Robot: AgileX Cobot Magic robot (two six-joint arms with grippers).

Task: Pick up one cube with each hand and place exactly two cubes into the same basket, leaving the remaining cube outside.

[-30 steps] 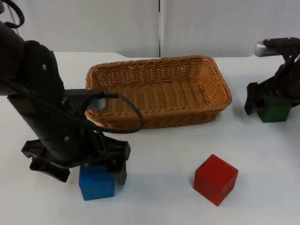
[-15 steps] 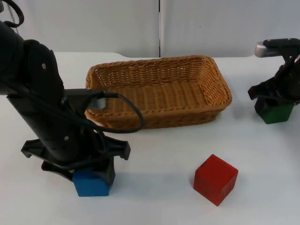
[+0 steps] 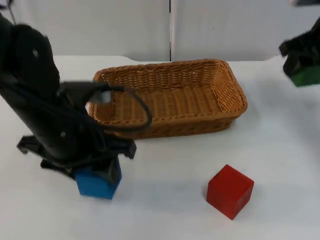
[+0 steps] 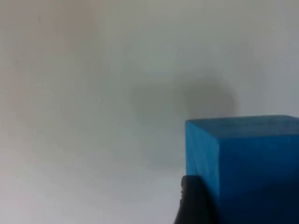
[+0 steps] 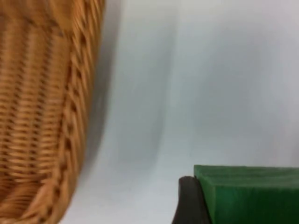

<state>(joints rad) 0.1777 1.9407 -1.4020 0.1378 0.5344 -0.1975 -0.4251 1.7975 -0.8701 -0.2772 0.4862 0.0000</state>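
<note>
1. Left claw (image 3: 95, 175) low over the near left of the counter (image 3: 165, 170), closed on the blue cube (image 3: 95, 184); cube tilted, seemingly just off the surface, with a soft shadow on the counter beneath in the left wrist view (image 4: 243, 163)
2. Right claw (image 3: 302, 62) high at the far right edge of the top view, closed on the green cube (image 3: 306, 76), lifted clear of the counter; one black fingertip (image 5: 189, 200) pressed against the side of the green block (image 5: 252, 193) in the right wrist view
3. Red cube (image 3: 230, 191) alone on the near right of the counter, resting flat, turned corner-forward, well apart from both claws and from the basket
4. Wide bare stretch of counter between blue cube and red cube; another open strip between the basket's right end and the lifted green cube
5. Wicker basket (image 3: 232, 87) at the middle back, long side across, near the grey partition wall (image 3: 225, 30); nothing inside, woven floor bare
6. Left arm's body overlapping the basket's left end in the top view; basket's woven wall (image 5: 74, 116) also seen beside open counter in the right wrist view
</note>
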